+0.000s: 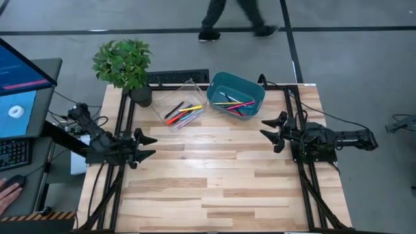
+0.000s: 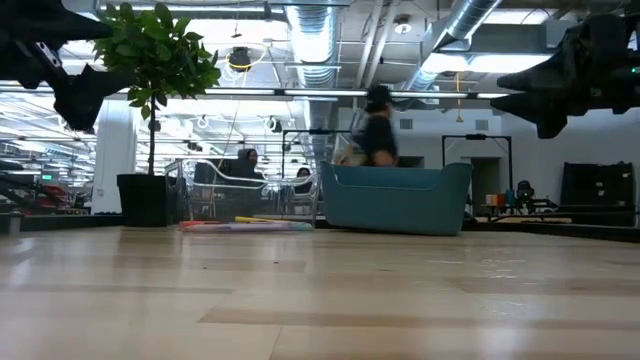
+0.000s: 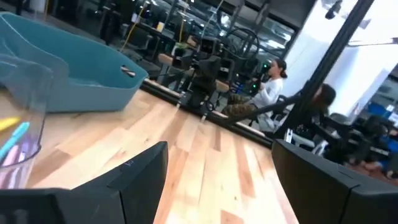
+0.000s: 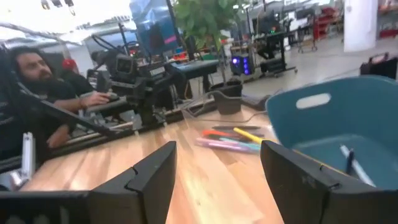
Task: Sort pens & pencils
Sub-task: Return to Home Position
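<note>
Several coloured pens and pencils lie in a clear plastic tray at the table's far side. Several more lie in a teal bin to its right; the bin also shows in the low view. My left gripper is open and empty near the table's left edge, clear of the table. My right gripper is open and empty near the right edge, also raised. Between the right fingers I see the pens in the clear tray; the teal bin is to the right of the gap. The left wrist view shows the bin and the clear tray's wall.
A potted plant stands at the table's far left corner beside the clear tray. A person walks past beyond the far edge. A hand rests on a mouse at the lower left. The wooden table stretches between the arms.
</note>
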Robot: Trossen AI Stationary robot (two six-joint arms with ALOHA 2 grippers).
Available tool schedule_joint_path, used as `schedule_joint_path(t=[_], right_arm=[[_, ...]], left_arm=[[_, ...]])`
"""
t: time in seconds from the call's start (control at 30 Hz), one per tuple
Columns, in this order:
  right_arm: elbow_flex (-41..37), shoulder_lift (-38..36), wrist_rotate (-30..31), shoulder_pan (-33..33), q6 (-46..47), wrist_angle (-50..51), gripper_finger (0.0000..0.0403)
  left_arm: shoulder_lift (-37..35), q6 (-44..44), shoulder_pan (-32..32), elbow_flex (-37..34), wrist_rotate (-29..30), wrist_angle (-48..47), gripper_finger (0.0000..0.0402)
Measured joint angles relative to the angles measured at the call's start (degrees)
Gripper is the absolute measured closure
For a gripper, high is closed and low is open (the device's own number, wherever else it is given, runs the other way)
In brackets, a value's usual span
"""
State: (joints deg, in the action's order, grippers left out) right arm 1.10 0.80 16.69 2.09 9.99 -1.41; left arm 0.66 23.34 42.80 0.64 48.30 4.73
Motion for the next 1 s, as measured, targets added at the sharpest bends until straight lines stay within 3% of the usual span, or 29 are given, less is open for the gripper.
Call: schedule_joint_path(t=[0.27,0.43,1.0], right_arm=[[-0.06,-0.11,0.09,-2.41,-1.5,-0.13,0.0148],[-0.06,-0.13,0.09,-2.97,0.45,-0.11,0.0148],[-0.06,-0.13,0.09,-2.86,0.53,-0.03,0.0148]], left_arm=[[-0.09,-3.33,0.91,-0.02,1.29,-0.06,0.0122],[-0.09,0.41,0.91,-0.04,1.26,-0.08,0.0123],[-0.09,-0.16,0.91,-0.11,1.24,-0.11,0.0123]])
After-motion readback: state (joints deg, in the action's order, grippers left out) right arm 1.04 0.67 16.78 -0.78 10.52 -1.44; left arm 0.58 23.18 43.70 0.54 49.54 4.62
